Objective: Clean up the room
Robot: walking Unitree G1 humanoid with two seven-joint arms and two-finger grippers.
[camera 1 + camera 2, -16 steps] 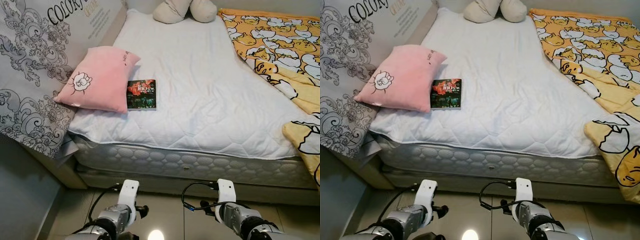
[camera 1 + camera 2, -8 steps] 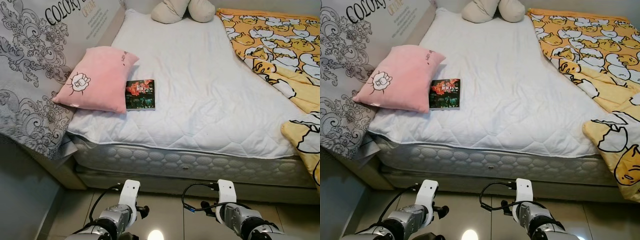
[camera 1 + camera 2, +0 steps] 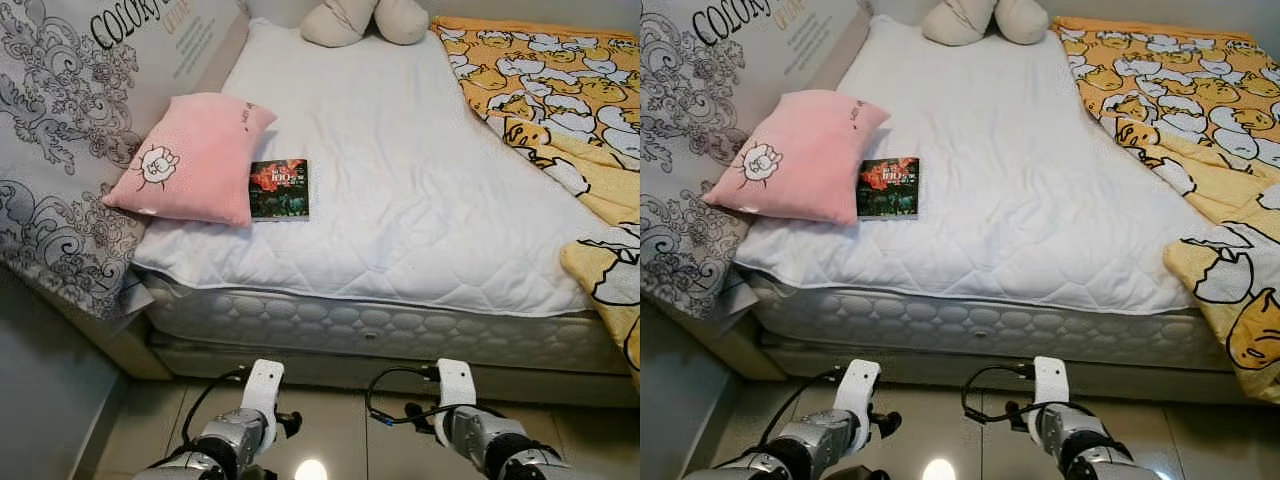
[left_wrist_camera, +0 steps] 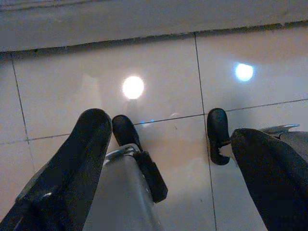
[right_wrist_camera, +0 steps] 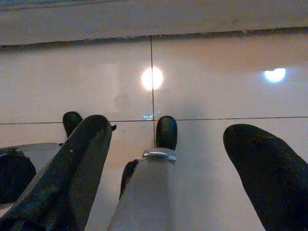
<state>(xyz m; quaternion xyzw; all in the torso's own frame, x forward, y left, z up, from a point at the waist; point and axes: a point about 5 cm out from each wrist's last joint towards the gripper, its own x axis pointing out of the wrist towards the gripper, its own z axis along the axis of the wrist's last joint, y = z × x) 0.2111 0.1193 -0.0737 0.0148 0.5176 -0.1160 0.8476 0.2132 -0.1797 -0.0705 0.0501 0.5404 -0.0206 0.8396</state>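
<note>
Two arms hang low at the foot of the bed (image 3: 400, 200) in the left eye view, their bases cut off by the lower edge, but the fingers themselves are visible here. Well ahead of both arms, on the white mattress, a pink pillow (image 3: 190, 157) lies near the bed's left edge with a dark book (image 3: 279, 189) touching its right side. A yellow patterned blanket (image 3: 560, 110) covers the right side and runs out of view. Two beige cushions (image 3: 360, 20) at the far end are partly cropped. A patterned grey panel (image 3: 60, 150) stands along the left edge, its lettering cut off.

Seen from the right eye, the scene is the same, with tiled floor (image 3: 940, 420) between the arms and the bed base.

Along the left wrist, the left gripper (image 4: 168, 144) points down at glossy tiles, its black fingers (image 4: 82, 159) spread wide with nothing between them but floor and parts of the robot's own body, hard to make out.

Along the right wrist, the right gripper (image 5: 163, 154) likewise hangs over the tiles, fingers (image 5: 269, 168) wide apart and empty; light glare spots the floor beyond them.
</note>
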